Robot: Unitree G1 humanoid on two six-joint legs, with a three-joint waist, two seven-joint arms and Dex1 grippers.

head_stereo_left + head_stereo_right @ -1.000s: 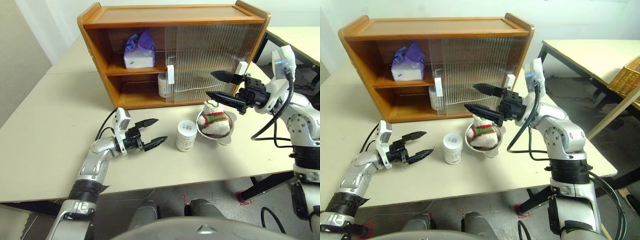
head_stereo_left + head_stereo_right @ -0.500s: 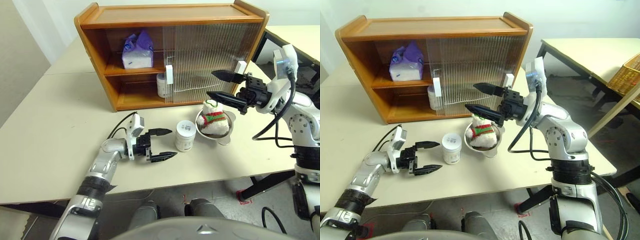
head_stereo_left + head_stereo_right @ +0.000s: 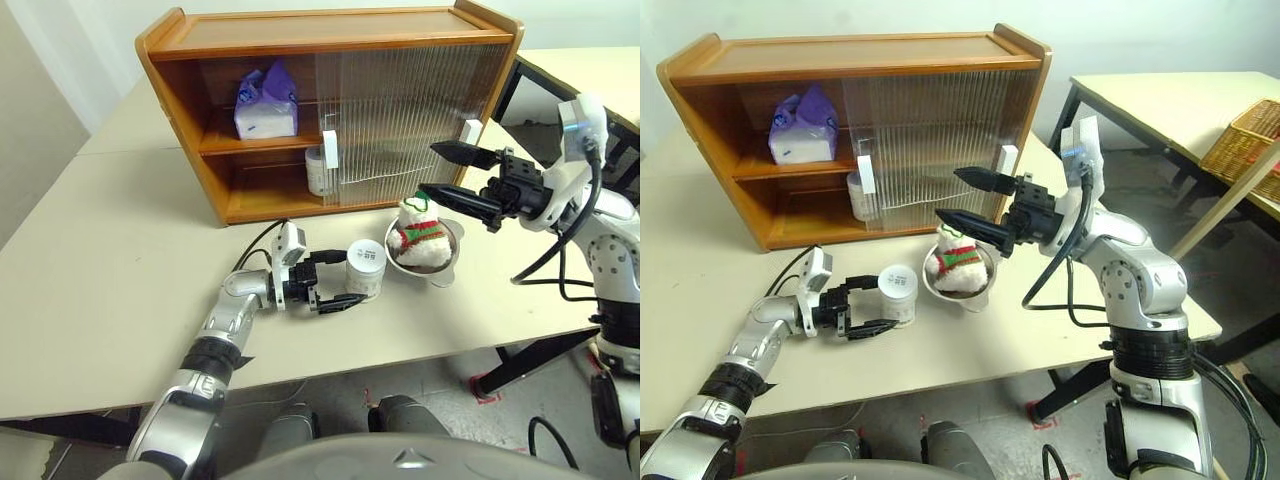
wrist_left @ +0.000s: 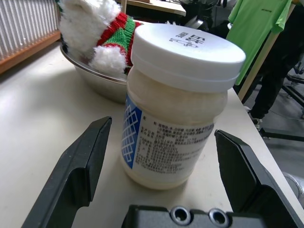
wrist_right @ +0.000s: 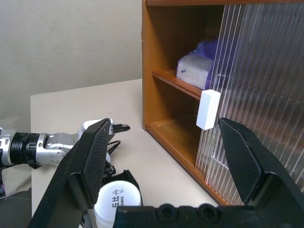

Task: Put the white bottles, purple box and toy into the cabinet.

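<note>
white bottle [image 3: 366,271] stands on the table [image 3: 90,270] just beside the bowl [image 3: 447,262] with the toy [image 3: 418,232], bracketed by the left gripper [image 3: 338,281]'s spread fingers, which i'd say must next close on it, while the right gripper [image 3: 444,172] hangs open above.

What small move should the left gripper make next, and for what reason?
Probably it should close its fingers on the white bottle. The left gripper is open, with one finger on each side of the bottle standing on the table, not yet touching it. The purple box and another bottle are already in the cabinet, so this bottle seems next.
</note>
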